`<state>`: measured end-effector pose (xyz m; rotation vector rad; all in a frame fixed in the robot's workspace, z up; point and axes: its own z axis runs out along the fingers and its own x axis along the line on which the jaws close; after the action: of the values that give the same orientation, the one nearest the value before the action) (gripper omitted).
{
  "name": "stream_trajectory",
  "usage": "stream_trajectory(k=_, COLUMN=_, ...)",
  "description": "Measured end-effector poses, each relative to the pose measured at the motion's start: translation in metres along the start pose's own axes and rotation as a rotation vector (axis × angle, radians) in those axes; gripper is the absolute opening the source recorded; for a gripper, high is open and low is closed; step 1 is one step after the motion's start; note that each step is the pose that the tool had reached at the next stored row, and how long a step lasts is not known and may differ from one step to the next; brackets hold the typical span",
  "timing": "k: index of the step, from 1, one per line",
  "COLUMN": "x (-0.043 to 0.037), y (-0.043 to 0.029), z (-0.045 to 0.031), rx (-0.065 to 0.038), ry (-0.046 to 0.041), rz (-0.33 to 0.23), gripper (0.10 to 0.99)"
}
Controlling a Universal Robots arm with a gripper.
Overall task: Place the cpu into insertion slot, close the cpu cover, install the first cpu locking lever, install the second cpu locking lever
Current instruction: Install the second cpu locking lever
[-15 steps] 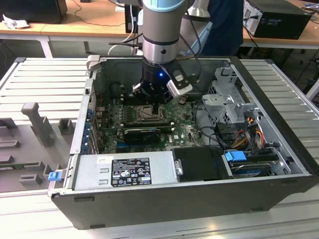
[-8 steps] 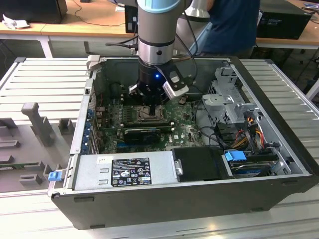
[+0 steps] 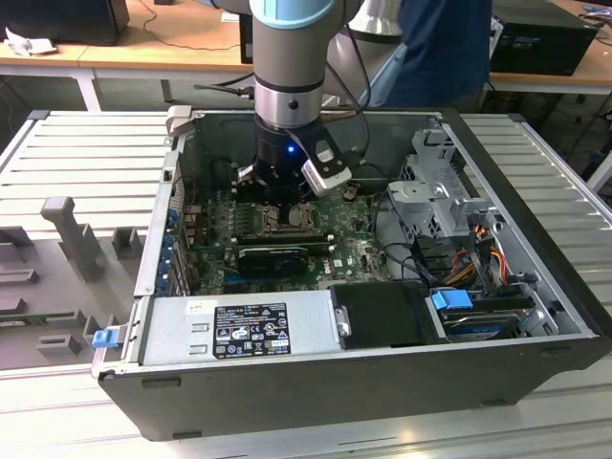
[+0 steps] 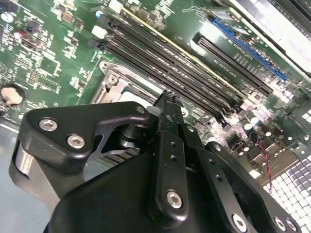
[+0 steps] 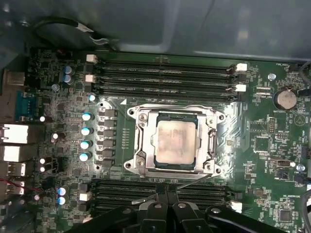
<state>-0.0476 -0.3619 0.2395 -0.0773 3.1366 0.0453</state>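
- Pressed together and empty, the jaws of the gripper [image 5: 167, 190] show as two black fingers [image 4: 167, 114] meeting at their tips, with nothing between them in either wrist view.
- In the first wrist view the gripper tips hang just beside one edge of the insertion slot [image 5: 137, 160], over a thin metal lever [image 5: 192, 183] that lies angled along that edge, above the long black memory slots [image 5: 160, 191].
- Whether the fingertips touch the lever or the board I cannot tell.
- In the exterior view the gripper [image 3: 277, 199] is lowered into the open computer case [image 3: 535, 191], above the middle of the green circuit board [image 3: 359, 251].
- The cpu [image 5: 176, 142], a pale beige-silver square, lies flat in the insertion slot, squarely in its middle.
- The cpu cover [image 5: 210, 141], a thin silvery frame, lies down around the cpu, whose face shows through the central window.
- Another bank of memory slots [image 5: 165, 77] runs along the opposite side of the slot from the gripper.
- In the second wrist view the slot's metal frame [image 4: 112, 82] shows just beyond the black gripper body, with memory slots [image 4: 175, 68] running diagonally beside it.
- A coin battery [image 5: 285, 98] sits on the board well apart from the slot.
- In the exterior view, a grey power supply [image 3: 239, 330] fills the near side of the case, and a blue clip [image 3: 451, 299] and bundled cables [image 3: 478, 258] sit toward the exterior view's right.
- A person in dark blue [image 3: 445, 48] stands behind the case, at the far side.
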Motion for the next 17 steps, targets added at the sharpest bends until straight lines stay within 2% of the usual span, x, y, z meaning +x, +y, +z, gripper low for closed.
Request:
stream_trajectory(k=4, x=0.0052, y=-0.0003, z=0.0007, rx=-0.008, ry=0.0011, rz=0.000, gripper=0.106)
stream_trajectory(k=7, x=0.0076, y=-0.0034, z=0.0040, rx=-0.012, ry=0.0052, rz=0.000, gripper=0.106)
stream_trajectory(k=13, x=0.0090, y=-0.0063, z=0.0161, rx=-0.017, ry=0.0068, rz=-0.006, gripper=0.106)
stream_trajectory(k=17, x=0.0160, y=-0.0100, z=0.0190, rx=-0.038, ry=0.0057, rz=-0.009, gripper=0.106)
